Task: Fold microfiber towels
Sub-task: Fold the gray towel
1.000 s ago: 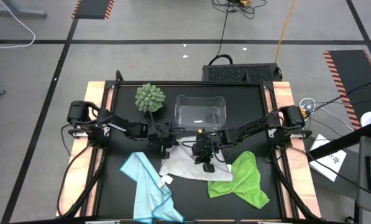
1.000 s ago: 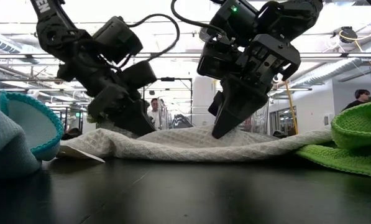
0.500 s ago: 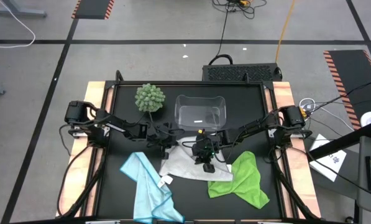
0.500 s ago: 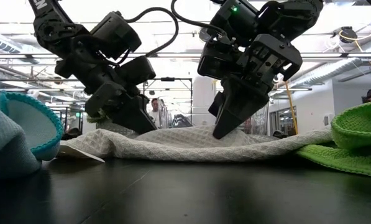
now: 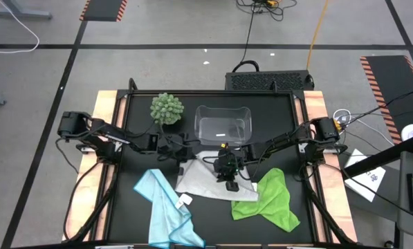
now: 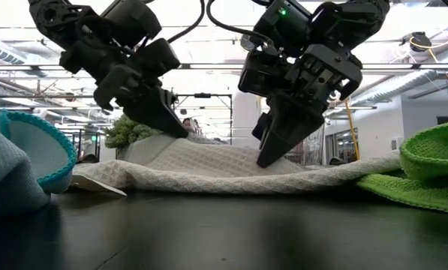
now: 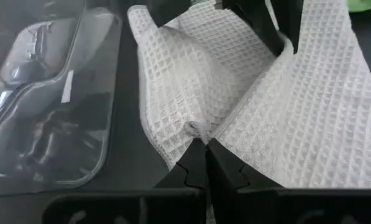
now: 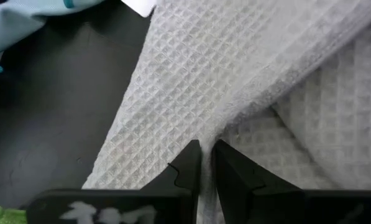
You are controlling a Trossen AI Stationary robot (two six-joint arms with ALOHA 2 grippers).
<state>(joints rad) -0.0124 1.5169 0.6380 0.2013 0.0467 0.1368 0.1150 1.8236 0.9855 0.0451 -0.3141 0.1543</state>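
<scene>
The white towel (image 5: 205,182) lies mid-table, between the light blue towel (image 5: 166,206) on its left and the lime green towel (image 5: 270,199) on its right. My left gripper (image 5: 186,153) is shut on the white towel's far left part and holds it raised like a tent (image 6: 180,144). My right gripper (image 5: 231,185) points down into the towel's middle, its fingers almost together around a ridge of cloth. The rest of the white towel rests flat on the black tabletop. My left gripper pinches a small bunched bit of the white towel (image 7: 192,129) between its two fingertips, slanting down from the table's left. That part is lifted off the table and the cloth slopes down from it. My right gripper has a raised fold of the white towel (image 8: 217,138) between its two fingers (image 8: 189,159), with a narrow gap showing. It slants down from the right, fingertips at the cloth (image 6: 264,160), which lies on the table there.
A clear plastic bin (image 5: 223,124) stands just beyond the towel, with a round green spiky plant (image 5: 166,108) to its left. The table's wooden side rails (image 5: 106,138) frame the black top. People stand in the room far behind the table.
My left gripper has gone up and back toward the table's left, still shut. The white towel's far left part has risen with it into a sloping tent, while the rest has stayed on the table.
</scene>
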